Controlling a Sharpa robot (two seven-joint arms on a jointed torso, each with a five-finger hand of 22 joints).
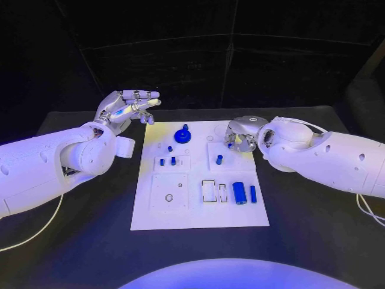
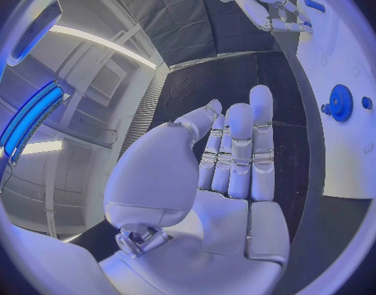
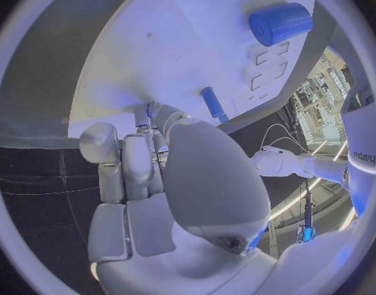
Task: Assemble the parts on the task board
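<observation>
The white task board [image 1: 201, 208] lies in the middle of the black table. On it are a blue gear [image 1: 183, 135], two short pegs [image 1: 167, 161], a peg [image 1: 218, 159], a thick blue cylinder [image 1: 239, 192] and a thin rod [image 1: 253, 193]. My left hand [image 1: 127, 107] is raised beyond the board's far left corner, fingers straight and close together, holding nothing; the gear [image 2: 341, 102] lies off to its side. My right hand [image 1: 242, 135] hangs over the board's far right part with its fingers curled above the surface. A peg [image 3: 212, 103] lies just beside its fingertips [image 3: 151, 115]; what they hold is hidden.
Several cut-out slots [image 1: 214, 191] and a round hole [image 1: 169, 197] mark the board's near half. Bare black table [image 1: 80, 241] surrounds the board on both sides and in front. My right forearm [image 1: 340, 159] reaches in from the board's right side.
</observation>
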